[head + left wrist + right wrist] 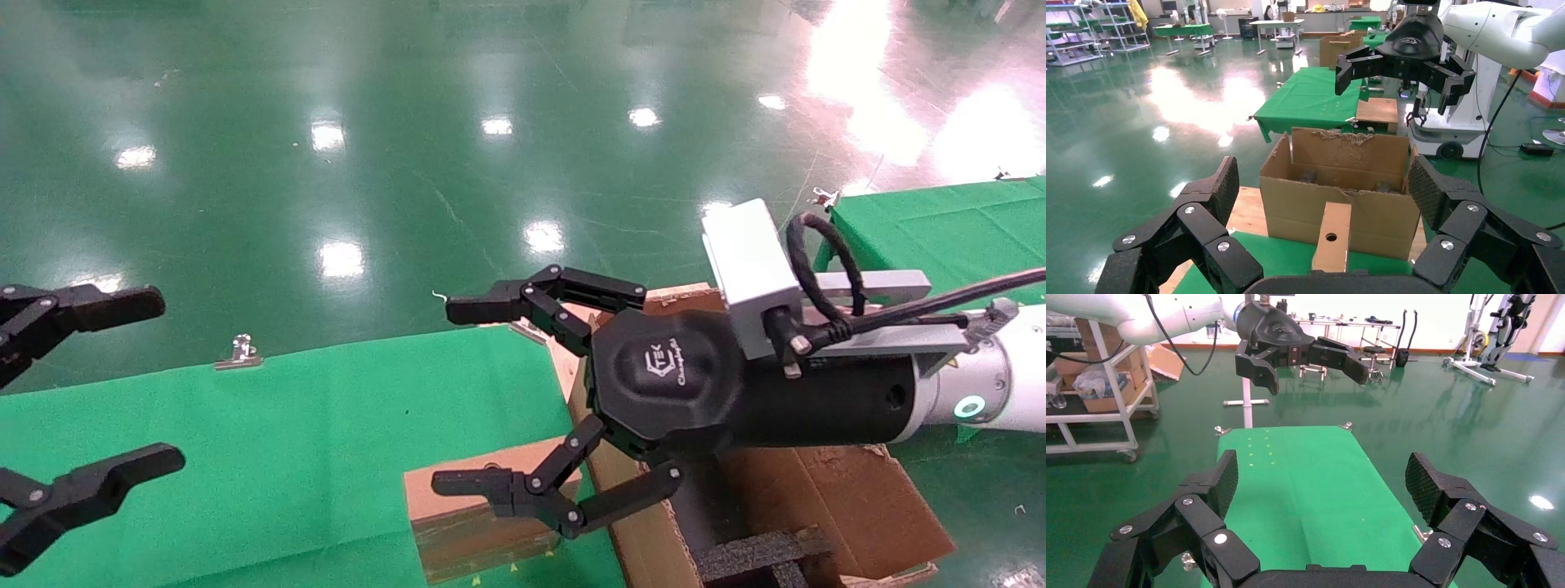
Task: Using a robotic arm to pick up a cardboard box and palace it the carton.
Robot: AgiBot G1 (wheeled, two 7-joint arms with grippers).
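The small brown cardboard box (470,523), with a round hole (1332,236), lies on the green cloth right against the carton's near wall. The carton (850,498) stands open with ragged flaps (1340,184) and black foam inserts (760,555) inside. My right gripper (453,396), on the white robotic arm (1005,384), is open and empty and hovers above the box and the carton's edge. It also shows in the left wrist view (1404,58). My left gripper (155,384) is open and empty at the far left, facing the box (1324,190). The box is out of the right wrist view.
The green cloth table (286,441) has metal clips (239,353) on its far edge. A second green-covered table (940,229) stands at the right. Glossy green floor lies beyond. Other tables and a white robot base (1444,131) stand behind the carton.
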